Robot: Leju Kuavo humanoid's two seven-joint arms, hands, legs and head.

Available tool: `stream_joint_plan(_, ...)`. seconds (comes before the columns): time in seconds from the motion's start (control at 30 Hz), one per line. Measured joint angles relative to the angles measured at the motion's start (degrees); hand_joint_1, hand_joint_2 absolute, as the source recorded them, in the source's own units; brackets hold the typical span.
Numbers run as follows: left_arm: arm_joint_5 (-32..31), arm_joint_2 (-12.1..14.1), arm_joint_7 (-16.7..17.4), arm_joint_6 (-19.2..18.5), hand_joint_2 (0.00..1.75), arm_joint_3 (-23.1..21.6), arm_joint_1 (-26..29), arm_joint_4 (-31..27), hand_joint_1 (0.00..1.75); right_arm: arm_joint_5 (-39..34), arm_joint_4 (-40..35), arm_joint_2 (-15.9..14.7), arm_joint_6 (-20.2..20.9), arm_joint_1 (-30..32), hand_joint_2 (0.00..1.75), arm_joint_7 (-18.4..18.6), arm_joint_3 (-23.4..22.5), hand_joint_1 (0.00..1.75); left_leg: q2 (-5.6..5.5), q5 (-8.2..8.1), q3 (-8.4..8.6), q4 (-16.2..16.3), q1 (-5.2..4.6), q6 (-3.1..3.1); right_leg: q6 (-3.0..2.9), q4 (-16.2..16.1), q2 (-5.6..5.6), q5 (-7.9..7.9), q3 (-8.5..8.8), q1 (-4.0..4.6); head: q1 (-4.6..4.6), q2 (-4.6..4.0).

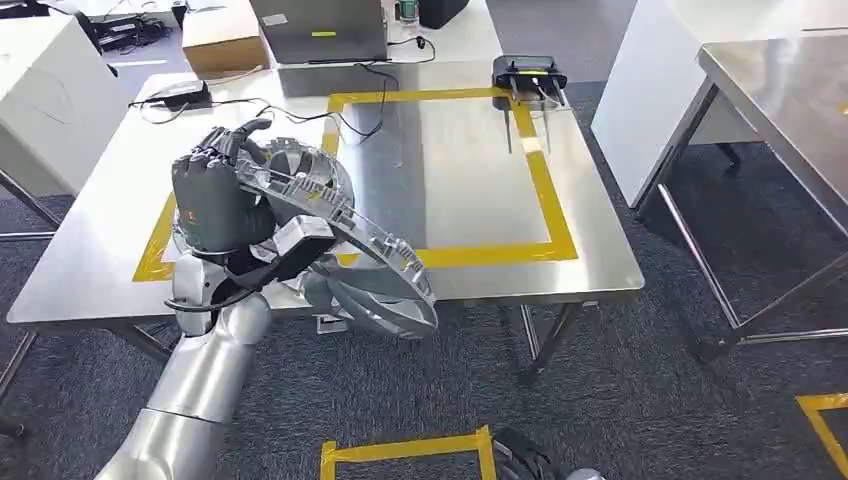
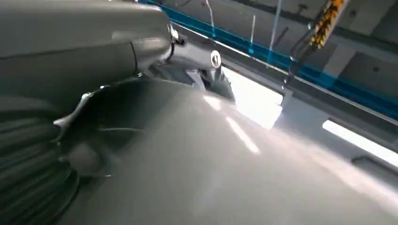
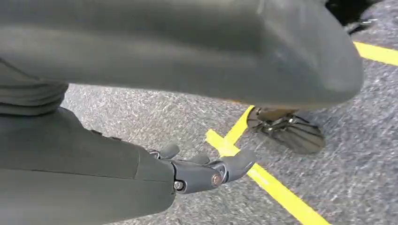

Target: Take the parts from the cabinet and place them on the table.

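While the left hand (image 1: pixel 215 195) hangs over the near-left part of the steel table (image 1: pixel 590 275), it grips a large silver wheel cover (image 1: pixel 345 235), round and ribbed with a notched rim. The fingers are curled over the part's upper edge, and the part is tilted, its lower rim reaching past the table's near edge toward the floor. Whether the part touches the tabletop cannot be told. A square of yellow tape (image 1: pixel 545 180) marks the tabletop, and the held part overlaps the square's near-left corner. At the far side of the table sit a cardboard box (image 1: pixel 222 35), a grey laptop (image 1: pixel 318 28) and trailing black cables (image 1: pixel 255 102); a small black device (image 1: pixel 528 75) rests at the square's far-right corner. In the right wrist view, the right hand (image 3: pixel 197 171) hangs over grey carpet (image 3: pixel 141 110) crossed by yellow floor tape (image 3: pixel 277 187), its fingers loosely curled with nothing in them.
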Motion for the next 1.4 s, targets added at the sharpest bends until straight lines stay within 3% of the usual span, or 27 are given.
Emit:
stream_joint_plan(0.07, -3.76, -0.09, -0.18, -0.02, 1.75, 1.29, 0.59, -1.44, 1.75, 0.0, 0.0, 0.07, 0.02, 0.03, 0.0, -0.02, 0.0, 0.0, 0.02, 2.01, 0.11, -5.11, 0.02, 0.24, 0.16, 0.0, 0.25, -1.77, 2.28, -0.07, 0.0, 0.0)
stream_joint_plan(0.1, -4.23, -0.2, -0.48, -0.02, 1.75, 1.83, 0.68, -1.88, 1.75, 0.0, 0.0, 0.09, 0.02, 0.02, 0.0, -0.02, 0.0, 0.0, 0.1, 6.13, 0.74, -9.36, 0.02, 0.39, 0.31, 0.0, 0.26, -2.73, 3.48, -0.12, 0.0, 0.0)
stream_joint_plan(0.13, -4.32, -0.18, -0.5, 0.0, 1.75, 2.27, 0.82, -2.03, 1.75, 0.0, 0.0, 0.09, 0.0, 0.12, 0.0, -0.02, 0.0, 0.0, 0.33, 13.19, 1.22, -13.89, 0.03, 0.4, 0.62, -0.19, 0.25, -3.72, 3.7, -0.09, -0.02, 0.0)
stream_joint_plan(0.17, -4.54, -0.17, -0.57, 0.0, 1.75, 2.84, 0.92, -2.12, 1.75, 0.0, 0.0, 0.09, 0.0, 0.0, 0.0, -0.02, 0.0, 0.0, 0.56, 15.97, 0.86, -16.9, -0.17, 0.56, 0.97, 0.58, 0.53, -4.7, 5.05, 0.14, -0.11, 0.0)
stream_joint_plan(0.27, -4.71, -0.87, -0.33, -0.02, 1.75, 3.47, 0.76, -3.1, 1.75, 0.0, 0.0, 0.09, 0.02, -0.01, 0.0, -0.02, 0.0, 0.0, 0.29, 14.45, 2.36, -16.18, -0.13, 1.88, 2.11, 0.1, 0.52, -4.89, 6.38, 0.35, -0.13, 0.0)
stream_joint_plan(0.33, -4.89, -1.4, -0.2, 0.0, 1.75, 3.6, 0.52, -3.54, 1.75, -0.09, -0.02, 0.04, 0.02, -0.42, 0.0, -0.11, 0.0, 0.0, -0.11, 13.71, 3.91, -16.62, 0.23, 2.55, 2.51, 5.06, 0.26, -3.07, 3.77, 0.21, -0.07, 0.0)
stream_joint_plan(0.37, -5.15, -1.53, -0.06, 0.0, 1.75, 3.63, 0.46, -3.52, 1.75, -0.18, -0.02, 0.13, 0.02, -0.62, 0.0, -0.28, 0.0, 0.0, -0.02, 13.17, 4.6, -16.74, 0.25, 2.98, 2.74, 9.4, 0.15, -2.51, 0.88, 0.17, 0.07, 0.0)
stream_joint_plan(0.4, -5.19, -1.57, 0.0, 0.0, 1.75, 3.63, 0.5, -3.45, 1.75, -0.26, -0.02, 0.13, 0.02, -0.62, 0.0, -0.37, 0.0, 0.0, -0.04, 12.52, 5.25, -16.83, 0.21, 3.08, 2.85, 13.25, 0.11, -3.69, -2.17, 0.17, 0.09, 0.0)
stream_joint_plan(0.43, -5.26, -1.6, 0.0, 0.0, 1.75, 3.63, 0.51, -3.32, 1.75, -0.35, -0.02, 0.13, 0.02, -0.53, 0.0, -0.42, 0.0, 0.0, -0.09, 11.69, 6.06, -16.84, 0.14, 3.24, 3.02, 15.93, 0.1, -6.56, -4.9, 0.2, 0.15, 0.0)
stream_joint_plan(0.5, -5.28, -1.68, 0.37, 0.0, 1.75, 3.63, 0.51, -2.93, 1.75, -0.5, -0.02, 0.13, 0.02, -0.23, 0.0, -0.53, 0.0, 0.0, -0.41, 10.22, 7.87, -16.83, 0.02, 3.28, 3.07, 16.41, 0.09, -11.1, -7.98, 0.2, 0.17, 0.0)
stream_joint_plan(0.53, -5.26, -1.68, 0.63, -0.02, 1.75, 3.63, 0.51, -2.66, 1.75, -0.5, -0.02, 0.11, 0.02, -0.16, 0.0, -0.55, 0.0, 0.0, -0.49, 9.39, 9.0, -16.83, -0.06, 3.24, 2.92, 14.42, 0.09, -10.84, -8.38, 0.23, 0.2, 0.0)
stream_joint_plan(0.57, -5.15, -1.73, 1.05, -0.02, 1.75, 3.63, 0.49, -2.42, 1.75, -0.5, -0.02, 0.11, 0.02, -0.11, 0.0, -0.57, 0.0, 0.0, -0.49, 8.58, 10.11, -16.83, -0.15, 3.21, 2.7, 11.23, 0.09, -8.65, -8.14, 0.28, 0.2, 0.0)
stream_joint_plan(0.6, -5.06, -1.86, 1.5, 0.0, 1.75, 3.63, 0.4, -2.23, 1.75, -0.48, -0.02, 0.11, 0.02, -0.04, 0.0, -0.61, 0.0, 0.0, -0.46, 7.66, 11.27, -16.84, -0.28, 3.13, 2.2, 6.61, 0.06, -3.74, -7.5, 0.42, 0.2, 0.0)
stream_joint_plan(0.63, -4.8, -1.88, 1.75, 0.0, 1.75, 3.63, 0.31, -1.92, 1.75, -0.48, -0.02, 0.09, 0.02, 0.12, 0.0, -0.61, 0.0, 0.0, -0.41, 6.86, 11.27, -16.97, -0.26, 3.01, 1.51, 2.19, -0.11, 2.82, -7.09, 0.72, 0.17, 0.0)
stream_joint_plan(0.67, -4.6, -1.95, 1.79, 0.0, 1.75, 3.63, 0.16, -1.5, 1.75, -0.48, -0.02, 0.02, 0.02, 0.19, 0.0, -0.61, 0.0, 0.0, -0.86, 6.15, 12.48, -16.36, -0.58, 2.6, 1.32, 0.13, -0.06, 3.82, -7.78, 1.33, 0.18, 0.0)
stream_joint_plan(0.83, -0.38, -2.14, 1.31, -0.11, 1.75, 3.63, -1.32, -0.17, 1.75, 0.28, -0.04, 0.07, 0.02, -0.37, 0.0, -0.22, 0.0, 0.0, -0.67, 4.18, 14.23, -14.35, -0.77, 0.93, -0.13, -0.41, -0.01, 4.59, -3.91, 0.65, 0.09, 0.0)
stream_joint_plan(0.9, 8.43, -1.73, 0.39, -1.67, 1.75, 3.58, -3.58, 3.86, 1.75, 0.55, -0.04, 0.0, 0.0, -0.83, 0.0, 0.2, 0.0, 0.0, -0.36, 1.96, 9.93, -7.48, -0.35, 0.37, -0.7, -0.4, -0.05, 4.06, -3.47, 0.58, 0.04, 0.0)
stream_joint_plan(0.97, 20.51, -0.72, 0.15, -6.39, 1.75, 3.41, -4.86, 7.77, 1.75, 0.72, -0.02, 0.04, 0.0, -0.97, 0.0, 0.44, 0.0, 0.0, -0.23, -1.54, 5.12, -1.16, 0.0, -0.03, -0.61, -0.38, 0.06, 3.33, -3.01, 0.43, 0.04, 0.0)
stream_joint_plan(1.0, 24.88, -0.11, 0.0, -8.4, 1.75, 3.36, -5.32, 9.3, 1.75, 0.83, -0.02, 0.07, 0.0, -0.82, 0.0, 0.48, 0.0, 0.0, -0.2, -1.01, 3.98, -0.96, 0.14, -0.17, -0.45, -0.33, 0.17, 2.92, -2.61, 0.31, 0.04, 0.0)
stream_joint_plan(1.03, 27.54, 0.2, 0.0, -9.27, 1.75, 3.21, -5.8, 10.48, 1.75, 0.87, -0.02, 0.09, 0.0, -0.74, 0.0, 0.48, 0.0, 0.0, -0.15, 1.37, 4.03, -3.12, 0.28, -0.36, -0.29, -0.28, 0.26, 2.52, -2.17, 0.21, 0.04, 0.0)
stream_joint_plan(1.1, 31.95, 1.03, -0.02, -10.93, 1.75, 2.73, -6.98, 12.62, 1.75, 1.07, -0.02, 0.13, 0.0, -0.8, 0.0, 0.48, 0.0, 0.0, -0.02, 8.59, 6.36, -11.8, 0.55, -0.51, 0.26, 0.0, 0.32, 1.67, -1.21, -0.11, 0.07, 0.0)
stream_joint_plan(1.13, 33.73, 1.57, -0.04, -11.39, 1.75, 2.4, -7.33, 13.67, 1.75, 1.18, -0.02, 0.11, 0.0, -0.86, 0.0, 0.5, 0.0, 0.0, 0.02, 10.65, 7.24, -15.28, 0.69, -0.79, 0.72, 0.09, 0.34, 1.26, -1.03, -0.15, 0.02, 0.0)
stream_joint_plan(1.17, 35.08, 2.01, -0.17, -11.51, 1.75, 2.12, -7.82, 14.68, 1.75, 1.22, -0.02, 0.09, 0.0, -1.03, 0.0, 0.57, 0.0, 0.0, 0.09, 8.41, 7.07, -16.35, 0.31, -0.38, 1.05, 0.36, 0.59, 1.11, -1.13, 0.04, -0.11, 0.0)
stream_joint_plan(1.2, 36.14, 2.03, -0.15, -12.13, 1.75, 1.81, -8.1, 15.22, 1.75, 1.31, -0.02, 0.09, 0.0, -1.05, 0.0, 0.66, 0.0, 0.0, 0.13, 9.19, 7.73, -15.84, 0.31, 0.46, 1.31, 0.29, 0.53, 1.03, -1.37, 0.07, 0.02, 0.0)
stream_joint_plan(1.27, 37.69, 2.45, -0.02, -12.55, 1.75, 1.75, -8.37, 15.96, 1.75, 1.33, -0.02, 0.09, 0.0, -0.85, 0.0, 0.63, 0.0, 0.0, 0.06, 10.25, 7.62, -16.07, 0.51, 0.77, 1.47, 0.42, 0.51, 0.65, -1.07, 0.22, 0.02, 0.0)
stream_joint_plan(1.33, 38.02, 2.64, 0.0, -12.74, 1.75, 1.61, -8.86, 16.83, 1.75, 1.36, -0.02, 0.09, 0.02, -0.79, 0.0, 0.66, 0.0, 0.0, -0.23, 10.26, 7.55, -16.08, 0.48, 0.75, -0.44, -0.07, 0.51, 1.03, -0.89, 0.4, 0.04, 0.0)
stream_joint_plan(1.4, 38.04, 2.71, 0.0, -12.81, 1.75, 1.59, -8.94, 17.33, 1.75, 1.36, -0.02, 0.09, 0.02, -0.89, 0.0, 0.66, 0.0, 0.0, -0.36, 10.07, 7.65, -16.09, 0.48, 1.04, -0.49, -0.43, 0.37, 1.04, -0.55, 0.43, 0.04, 0.0)
